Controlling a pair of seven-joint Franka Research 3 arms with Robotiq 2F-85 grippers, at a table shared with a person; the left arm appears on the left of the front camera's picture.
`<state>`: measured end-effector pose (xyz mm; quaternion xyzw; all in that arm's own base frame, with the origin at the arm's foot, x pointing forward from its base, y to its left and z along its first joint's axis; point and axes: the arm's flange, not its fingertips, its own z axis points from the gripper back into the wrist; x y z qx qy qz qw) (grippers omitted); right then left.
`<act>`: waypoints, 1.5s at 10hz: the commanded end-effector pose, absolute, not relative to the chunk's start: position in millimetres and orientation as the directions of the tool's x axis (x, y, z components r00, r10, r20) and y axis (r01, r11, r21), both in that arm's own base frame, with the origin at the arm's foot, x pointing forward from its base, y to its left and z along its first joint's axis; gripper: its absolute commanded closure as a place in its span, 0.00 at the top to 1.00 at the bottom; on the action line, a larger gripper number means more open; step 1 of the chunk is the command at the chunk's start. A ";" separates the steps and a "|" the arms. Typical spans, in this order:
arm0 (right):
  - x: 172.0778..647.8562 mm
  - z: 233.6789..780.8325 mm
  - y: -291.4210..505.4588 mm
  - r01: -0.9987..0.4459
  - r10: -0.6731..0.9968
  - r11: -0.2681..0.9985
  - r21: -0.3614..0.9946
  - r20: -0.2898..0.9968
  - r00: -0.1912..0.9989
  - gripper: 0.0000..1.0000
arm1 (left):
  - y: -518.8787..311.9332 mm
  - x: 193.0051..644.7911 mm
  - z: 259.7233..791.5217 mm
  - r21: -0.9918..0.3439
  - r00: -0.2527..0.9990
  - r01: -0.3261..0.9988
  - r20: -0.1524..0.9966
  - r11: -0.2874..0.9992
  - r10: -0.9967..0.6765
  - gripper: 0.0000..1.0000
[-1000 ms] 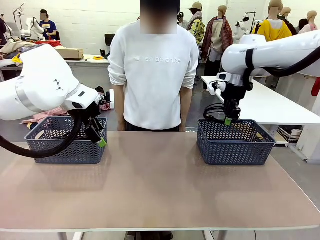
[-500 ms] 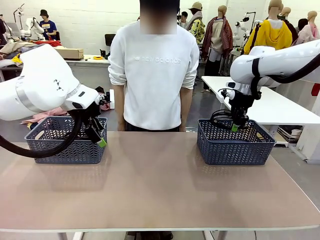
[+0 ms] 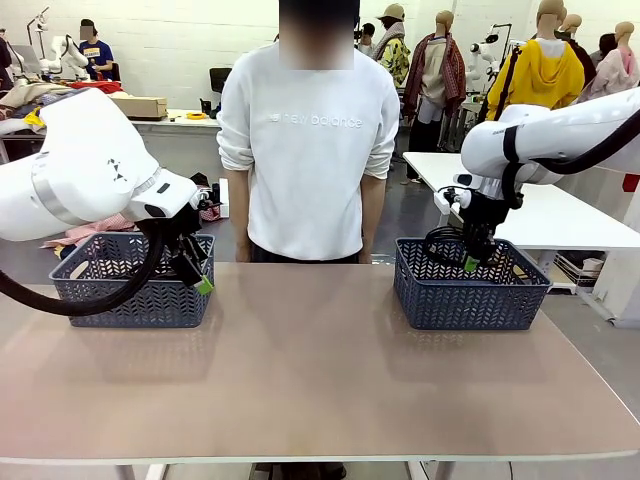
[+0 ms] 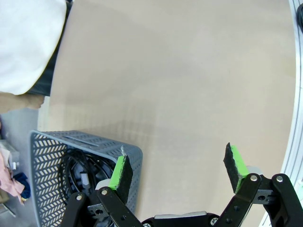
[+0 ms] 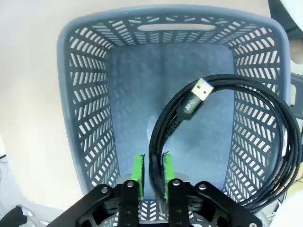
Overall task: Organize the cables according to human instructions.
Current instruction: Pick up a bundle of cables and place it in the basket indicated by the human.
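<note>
Between the right pincer's point(image 5: 151, 174) pads runs the coiled cable point(image 5: 227, 137).

Braided black cable point(image 5: 246, 123), perforated plastic basket point(image 5: 85, 109)

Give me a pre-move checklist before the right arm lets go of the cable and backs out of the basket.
1. Right end effector above the right basket: ok, it hangs over the basket's inside.
2. Cable between the green pads: ok, a bundle of its strands runs between them; whether the pads press it, cannot tell.
3. Coil fully inside the basket walls: cannot tell; the loop lies close to one side wall.
4. USB plug free of the basket mesh: ok, it points into open space.
5. Left end effector out of the way: ok, open by the left basket.
6. Person clear of the right basket: ok, standing behind the table between the baskets.
</note>
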<state>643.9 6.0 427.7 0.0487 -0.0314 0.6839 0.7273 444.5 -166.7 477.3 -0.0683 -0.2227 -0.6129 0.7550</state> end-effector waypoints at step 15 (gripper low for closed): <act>638.6 430.4 6.9 -0.997 0.992 0.055 0.057 0.109 0.061 1.00 | -164.7 444.9 480.1 0.169 0.152 0.956 0.415 0.240 -0.897 1.00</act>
